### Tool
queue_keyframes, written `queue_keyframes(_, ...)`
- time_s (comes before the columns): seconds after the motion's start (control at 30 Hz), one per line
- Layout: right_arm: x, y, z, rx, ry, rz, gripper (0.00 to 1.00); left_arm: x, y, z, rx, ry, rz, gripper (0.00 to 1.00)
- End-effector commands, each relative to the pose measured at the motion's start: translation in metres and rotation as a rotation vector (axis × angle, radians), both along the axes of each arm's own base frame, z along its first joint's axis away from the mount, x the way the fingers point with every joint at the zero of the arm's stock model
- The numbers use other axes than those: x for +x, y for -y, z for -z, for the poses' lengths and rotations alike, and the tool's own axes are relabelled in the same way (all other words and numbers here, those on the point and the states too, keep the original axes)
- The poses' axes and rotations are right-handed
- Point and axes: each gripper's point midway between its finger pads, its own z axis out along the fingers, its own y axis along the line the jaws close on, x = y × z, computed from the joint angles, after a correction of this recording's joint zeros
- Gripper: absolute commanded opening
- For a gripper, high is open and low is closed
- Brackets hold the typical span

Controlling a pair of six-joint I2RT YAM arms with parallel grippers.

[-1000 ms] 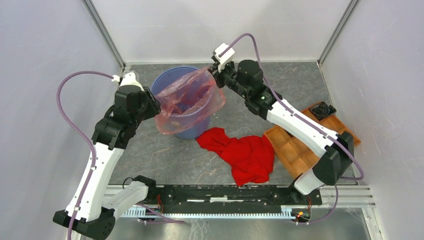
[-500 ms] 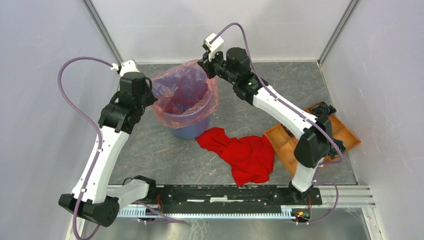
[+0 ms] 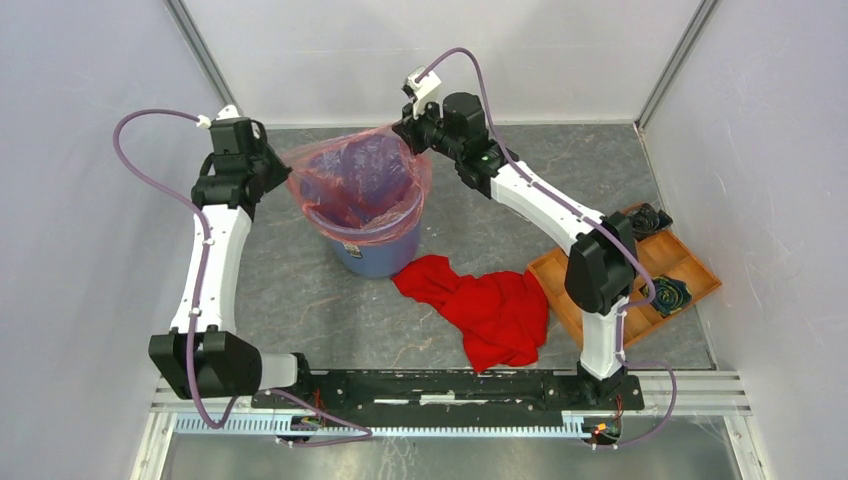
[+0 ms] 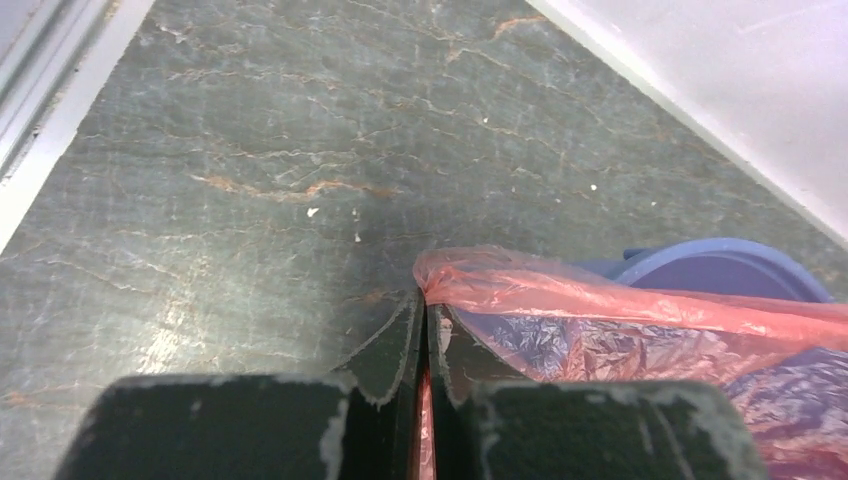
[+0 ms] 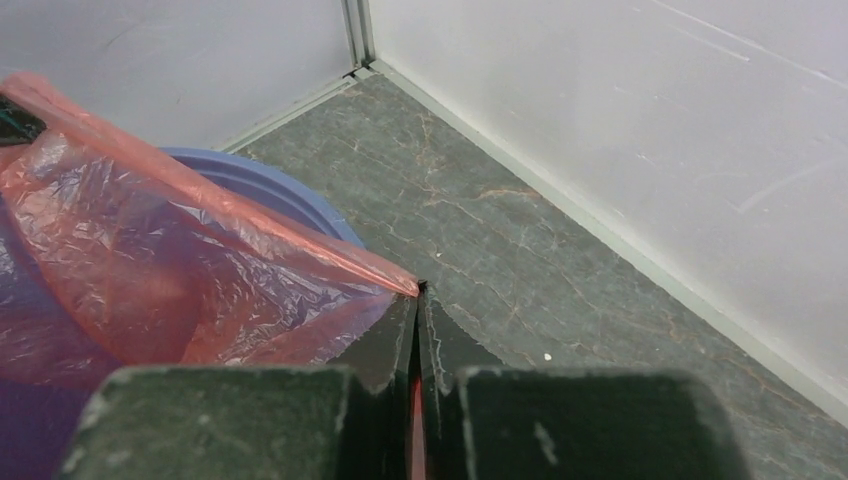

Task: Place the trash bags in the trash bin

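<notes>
Trash bag [image 3: 360, 180] in tight pinch of left gripper [image 4: 424, 305] and right gripper [image 5: 418, 300]; grey marbled tabletop [image 3: 330, 310], white walls [image 3: 330, 50].

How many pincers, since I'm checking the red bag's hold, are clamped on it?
2. The left pincer pinches the bag's edge at the bin's left side; the right pincer pinches it at the far right.

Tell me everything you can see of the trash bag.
The trash bag is thin, translucent red-orange film, glossy and wrinkled. Its mouth is stretched open over the blue trash bin, and its body sags inside so the bin shows through. The left tool is shut on one edge of the mouth and the right tool on the opposite edge, pulling the rim taut between them. Film appears to lap over the bin's near rim.
</notes>
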Motion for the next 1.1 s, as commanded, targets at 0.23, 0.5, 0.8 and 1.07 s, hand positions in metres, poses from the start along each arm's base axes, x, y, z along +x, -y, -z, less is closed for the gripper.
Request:
queue_keyframes(0.23, 0.028, -0.002, -0.030, 0.157, 0.030, 0.013, 0.17, 0.033, 0.011, -0.025, -0.138, 0.134, 0.051, 0.11)
queue_keyframes(0.5, 0.041, -0.002, -0.006, 0.172, -0.047, 0.035, 0.19, 0.051, 0.011, 0.005, -0.213, 0.075, 0.060, 0.12)
queue_keyframes(0.8, 0.036, 0.003, 0.021, 0.141, -0.137, 0.009, 0.19, 0.041, 0.018, 0.035, -0.252, 0.020, 0.088, 0.11)
queue_keyframes(1.07, 0.019, 0.016, 0.039, 0.140, -0.255, 0.018, 0.26, 0.010, 0.011, 0.046, -0.202, -0.017, 0.066, 0.12)
